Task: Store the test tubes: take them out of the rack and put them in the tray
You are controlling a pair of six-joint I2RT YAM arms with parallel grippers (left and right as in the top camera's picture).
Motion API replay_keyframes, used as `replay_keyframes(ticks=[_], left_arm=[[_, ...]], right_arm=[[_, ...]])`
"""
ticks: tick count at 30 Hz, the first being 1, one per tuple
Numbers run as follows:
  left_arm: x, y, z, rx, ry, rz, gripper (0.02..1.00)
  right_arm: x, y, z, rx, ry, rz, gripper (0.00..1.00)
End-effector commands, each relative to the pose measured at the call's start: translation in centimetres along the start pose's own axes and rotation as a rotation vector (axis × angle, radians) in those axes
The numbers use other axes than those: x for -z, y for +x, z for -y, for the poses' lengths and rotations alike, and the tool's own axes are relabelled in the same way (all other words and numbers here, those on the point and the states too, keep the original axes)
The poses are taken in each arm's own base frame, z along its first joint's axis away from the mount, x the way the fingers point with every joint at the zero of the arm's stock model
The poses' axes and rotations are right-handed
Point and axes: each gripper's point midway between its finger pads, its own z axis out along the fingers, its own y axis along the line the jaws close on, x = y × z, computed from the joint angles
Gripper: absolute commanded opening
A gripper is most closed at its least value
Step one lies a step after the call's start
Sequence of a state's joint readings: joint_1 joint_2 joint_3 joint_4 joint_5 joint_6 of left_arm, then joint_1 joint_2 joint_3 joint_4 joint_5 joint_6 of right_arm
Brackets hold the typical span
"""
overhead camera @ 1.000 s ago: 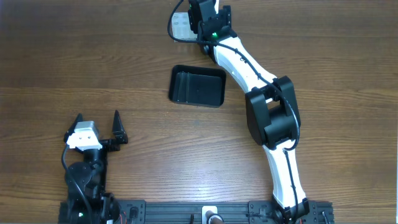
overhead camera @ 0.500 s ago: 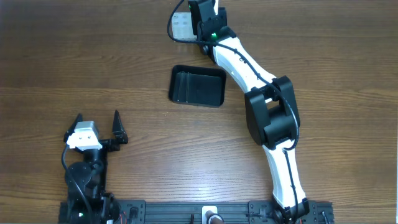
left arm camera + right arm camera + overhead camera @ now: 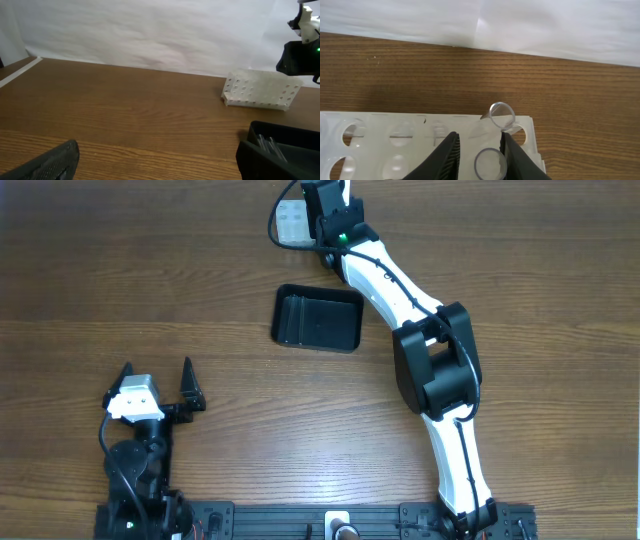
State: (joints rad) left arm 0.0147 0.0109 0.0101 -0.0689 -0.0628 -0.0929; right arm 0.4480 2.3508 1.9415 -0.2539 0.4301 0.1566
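Observation:
The white test tube rack [image 3: 291,224] stands at the table's far edge, and it also shows as a pale block [image 3: 261,90] in the left wrist view. My right gripper [image 3: 481,150] hangs over the rack's end [image 3: 395,145], closing, its fingers on either side of a clear tube [image 3: 490,163]. That tube stands upright in a hole. A second tube [image 3: 501,115] stands just beyond it. The black tray [image 3: 318,318] lies nearer the middle, with clear tubes [image 3: 269,145] lying inside it. My left gripper [image 3: 158,383] rests open near its base, holding nothing.
The right arm [image 3: 400,290] stretches diagonally past the tray's right side. A white wall [image 3: 150,30] backs the table's far edge just behind the rack. Bare wood [image 3: 150,270] lies left of the tray and rack.
The right gripper has been closing over the rack. The left arm has kept still.

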Motion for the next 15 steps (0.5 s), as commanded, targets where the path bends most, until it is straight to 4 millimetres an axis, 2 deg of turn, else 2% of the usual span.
replay_keyframes(ticks=[1,8,15], left_arm=[[0.0,0.1,-0.1,-0.018,0.0,0.001,1.0],[0.0,0.1,0.0,-0.018,0.0,0.001,0.998],[0.0,0.1,0.0,-0.018,0.0,0.001,0.998]], right_arm=[[-0.1,-0.2,-0.8,-0.004,0.003,0.012,0.253],[0.2,-0.3,-1.4,0.001,-0.006,0.016,0.22],[1.1,-1.5,-1.9,0.01,-0.014,0.019,0.18]])
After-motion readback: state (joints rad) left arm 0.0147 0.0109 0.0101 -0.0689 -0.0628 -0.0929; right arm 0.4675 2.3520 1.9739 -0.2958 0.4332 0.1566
